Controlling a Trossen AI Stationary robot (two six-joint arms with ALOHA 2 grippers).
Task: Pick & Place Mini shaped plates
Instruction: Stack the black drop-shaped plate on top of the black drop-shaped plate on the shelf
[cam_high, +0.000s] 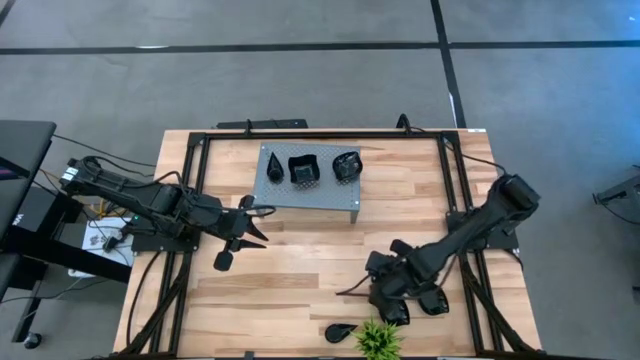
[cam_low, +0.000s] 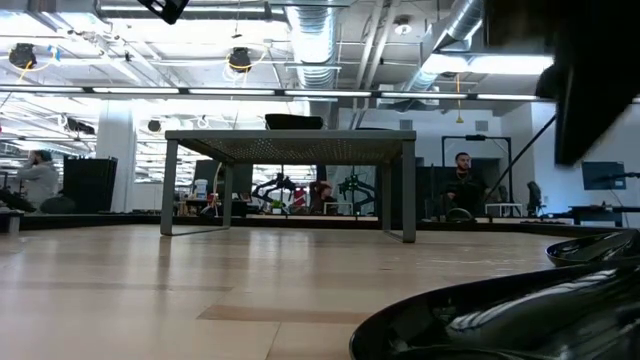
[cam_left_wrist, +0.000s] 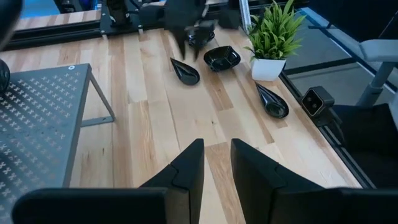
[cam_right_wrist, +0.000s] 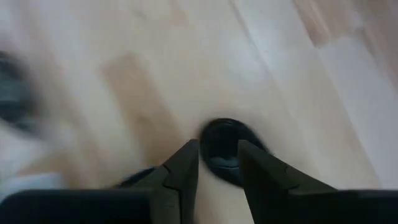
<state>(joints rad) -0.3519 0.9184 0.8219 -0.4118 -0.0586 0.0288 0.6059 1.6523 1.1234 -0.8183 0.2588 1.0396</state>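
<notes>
Three mini shaped plates (cam_high: 303, 169) sit on the grey stand (cam_high: 345, 196); others lie beside the green plant (cam_high: 377, 340) (worktop's near edge). The right gripper (cam_right_wrist: 217, 163), jaws spread, hovers around a rounded plate (cam_right_wrist: 225, 148) there. The left gripper (cam_left_wrist: 216, 163), jaws spread, hangs beside the stand.

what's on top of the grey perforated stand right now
Three mini shaped plates sit on the grey perforated stand: a pointed one, a squarish one and a rounded one. The table under the stand is covered from above.
</notes>
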